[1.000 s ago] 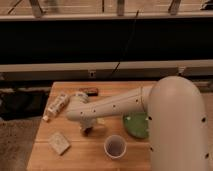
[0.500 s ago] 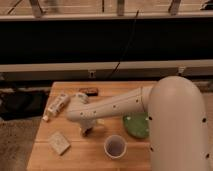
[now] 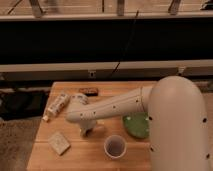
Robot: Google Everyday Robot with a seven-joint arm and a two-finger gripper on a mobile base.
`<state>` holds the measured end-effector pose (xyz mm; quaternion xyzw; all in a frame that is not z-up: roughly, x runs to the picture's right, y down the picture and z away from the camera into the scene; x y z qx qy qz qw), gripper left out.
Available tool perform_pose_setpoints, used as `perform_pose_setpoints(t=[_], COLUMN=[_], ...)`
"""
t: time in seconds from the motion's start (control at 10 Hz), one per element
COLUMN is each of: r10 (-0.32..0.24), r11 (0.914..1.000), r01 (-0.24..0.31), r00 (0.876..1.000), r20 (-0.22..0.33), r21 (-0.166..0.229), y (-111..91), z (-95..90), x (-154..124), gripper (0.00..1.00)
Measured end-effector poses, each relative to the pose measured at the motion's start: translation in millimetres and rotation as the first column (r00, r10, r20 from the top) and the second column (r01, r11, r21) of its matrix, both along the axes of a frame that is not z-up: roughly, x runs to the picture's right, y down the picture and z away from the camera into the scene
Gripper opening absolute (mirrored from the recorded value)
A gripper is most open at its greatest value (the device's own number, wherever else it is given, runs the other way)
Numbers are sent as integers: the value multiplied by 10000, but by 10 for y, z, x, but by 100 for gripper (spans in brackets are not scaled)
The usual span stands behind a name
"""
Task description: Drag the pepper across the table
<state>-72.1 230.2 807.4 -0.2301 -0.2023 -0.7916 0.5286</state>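
The pepper is hidden from view; nothing red-brown shows on the table (image 3: 45, 157) but the block near the far edge. My gripper (image 3: 86, 132) hangs at the end of the white arm (image 3: 120, 107), which reaches in from the lower right. It points down at the wooden top left of centre, just above or on the surface. Its fingers look open, and what lies under them is covered by the gripper itself.
A white tube (image 3: 56, 106) lies at the left, a dark rectangular block (image 3: 88, 91) near the far edge. A pale square packet (image 3: 59, 143) sits front left, a paper cup (image 3: 115, 146) front centre, and a green plate (image 3: 135, 126) right of the gripper.
The arm and gripper have barely moved; the gripper sits perhaps slightly lower over the same spot. The objects on the table lie where they were.
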Motion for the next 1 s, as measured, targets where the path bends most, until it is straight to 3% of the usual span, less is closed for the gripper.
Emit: perform_pose_setpoints(t=[1.0], r10=[-812], r11=[9966], r01=[819], r00=[9952], r20=[542], r21=[-110], y=[38], z=[-54], x=[-17], gripper=[80])
